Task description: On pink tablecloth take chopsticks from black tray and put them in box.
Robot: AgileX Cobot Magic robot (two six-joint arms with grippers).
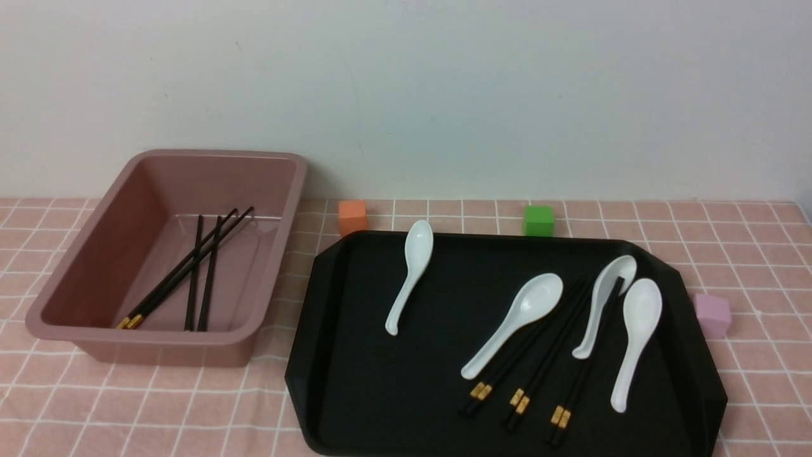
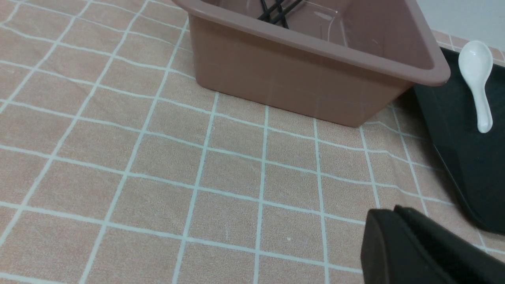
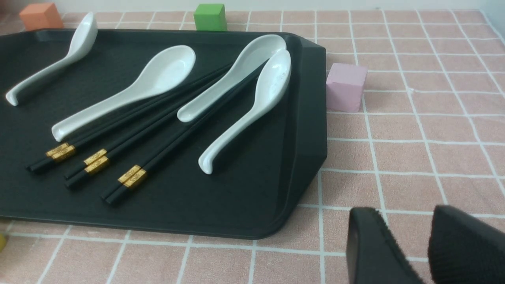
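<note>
The deep mauve plastic box (image 1: pixel 168 337) holds four thin black chopsticks (image 1: pixel 198 273); the wide black plastic tray (image 1: pixel 393 393) holds six, in three pairs, plus four white ceramic spoons (image 1: pixel 638 317). The left end effector (image 2: pixel 388 215) is narrow, its fingertips together; the right end effector (image 3: pixel 402 211) stands parted, empty.

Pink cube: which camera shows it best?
The right wrist view: the pink cube appears larger there, beside the black tray. The front view shows it smaller, at the tray's right side; the left wrist view doesn't show it.
</note>
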